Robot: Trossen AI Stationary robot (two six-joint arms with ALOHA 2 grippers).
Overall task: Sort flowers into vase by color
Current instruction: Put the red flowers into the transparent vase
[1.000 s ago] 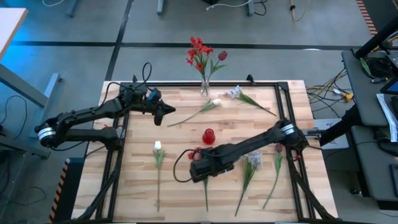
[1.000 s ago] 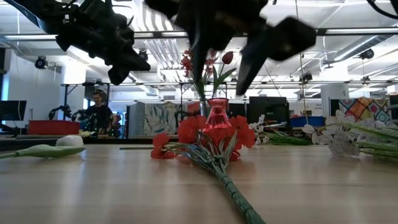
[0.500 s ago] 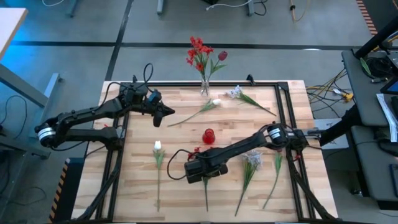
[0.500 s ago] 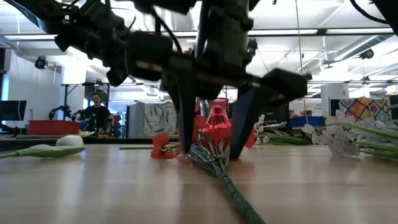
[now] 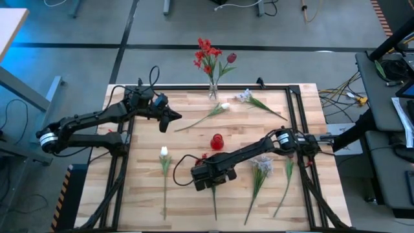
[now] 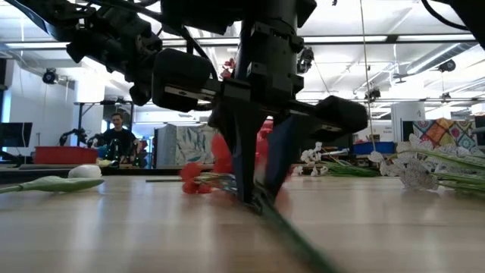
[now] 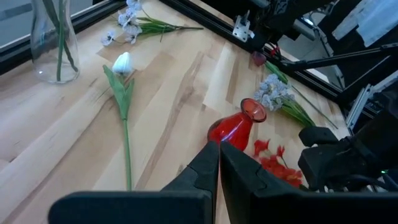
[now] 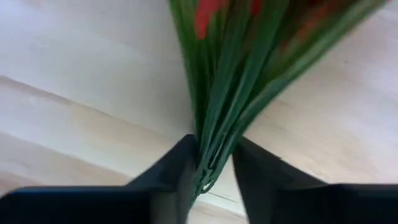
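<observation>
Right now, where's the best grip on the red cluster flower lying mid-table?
On the stem just below the red cluster flower, from straight above. It lies flat on the table, so fingers straddling the thin stem can pinch it. The right pincer already sits there, closed around the stem.

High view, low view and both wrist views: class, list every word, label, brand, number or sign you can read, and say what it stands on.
None can be read in any view.
The red vase, the clear vase and the wooden table bear no lettering.
Colourful panels in the room behind are too blurred to show any text.
</observation>
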